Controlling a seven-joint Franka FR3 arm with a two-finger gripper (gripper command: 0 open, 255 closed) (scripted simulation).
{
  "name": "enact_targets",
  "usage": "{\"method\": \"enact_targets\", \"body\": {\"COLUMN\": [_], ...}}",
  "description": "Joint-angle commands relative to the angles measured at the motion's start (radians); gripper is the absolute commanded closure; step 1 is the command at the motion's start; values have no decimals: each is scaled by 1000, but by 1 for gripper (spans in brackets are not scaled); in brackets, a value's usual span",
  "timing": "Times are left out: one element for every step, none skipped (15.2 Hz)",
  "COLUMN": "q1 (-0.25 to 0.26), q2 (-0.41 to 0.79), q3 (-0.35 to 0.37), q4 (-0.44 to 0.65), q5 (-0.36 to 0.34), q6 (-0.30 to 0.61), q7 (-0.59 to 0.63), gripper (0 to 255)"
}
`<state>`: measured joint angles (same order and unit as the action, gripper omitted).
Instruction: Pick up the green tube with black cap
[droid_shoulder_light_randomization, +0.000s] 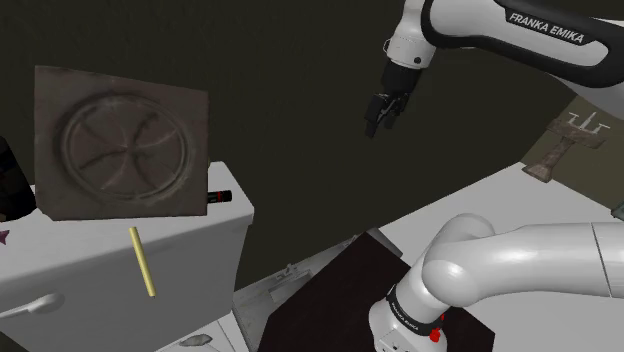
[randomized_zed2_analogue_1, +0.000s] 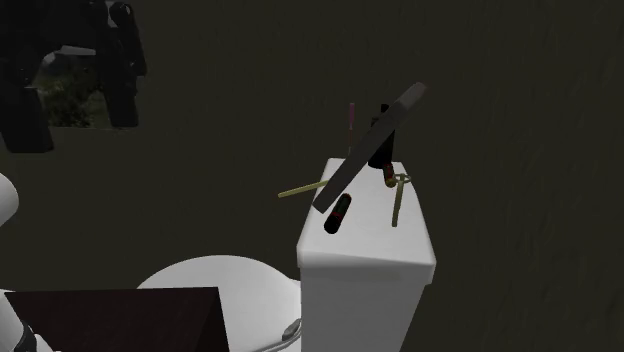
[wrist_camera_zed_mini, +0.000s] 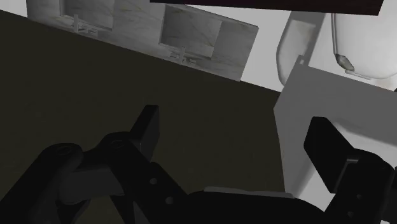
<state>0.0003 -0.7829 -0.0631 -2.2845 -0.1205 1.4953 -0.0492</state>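
Clutter is spread over the lid of a white toilet tank (droid_shoulder_light_randomization: 190, 230) at the shoulder view's left. A grey slab (droid_shoulder_light_randomization: 120, 145) carved with a spoked circle is propped on the lid. A plain stick (droid_shoulder_light_randomization: 142, 262), thin and pale yellow, is laid on the lid just in front of the slab, and one end is pushed out past the lid's front edge. A red-and-black tube (droid_shoulder_light_randomization: 219, 196) is tucked against the slab's right edge.

Further right, the gripper (droid_shoulder_light_randomization: 377, 127) is held high against the dark wall, well apart from the tank. At the lower right, the white arm is seen rising from its dark-topped stand (droid_shoulder_light_randomization: 340, 290).

In the second exterior view the tank (randomized_zed2_analogue_1: 365, 300) is seen from another side. The yellow stick (randomized_zed2_analogue_1: 300, 189) is seen jutting off the lid to the left. The slab (randomized_zed2_analogue_1: 370, 150), seen edge-on, is tilted over the lid; whether it touches the yellow stick cannot be told. The red-and-black tube (randomized_zed2_analogue_1: 338, 213) is placed at the slab's lower end. An olive stick (randomized_zed2_analogue_1: 396, 205) is laid on the lid right of the slab.

In the wrist view the gripper (wrist_camera_zed_mini: 234, 124) is shown with its fingers (wrist_camera_zed_mini: 147, 127) spread wide and nothing between them.
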Motion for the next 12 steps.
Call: {"method": "enact_targets", "body": {"q1": [0,13,26,40,53,65,78,91,103,115,128,139], "q2": [0,27,54,82,110,138,166,195,224,253,282,312], "q3": [0,-2,-4,-6,-7,-8,-9,-9,-9,-9,-8,-6], "q4": [0,-1,-1,-1,1,4,7,11,16,22,28,36], "q5": [0,1,2,4,6,8,10,13,16,19,22,26], "q6": [0,28,55,81,107,133,158,182,205,228,250,272], "q7": [0,-20,-40,-61,-81,-101,-122,-142,-163,-183,-204,-224], "gripper": [0,0,0,0,0,0,0,0,0,0,0,0]}}
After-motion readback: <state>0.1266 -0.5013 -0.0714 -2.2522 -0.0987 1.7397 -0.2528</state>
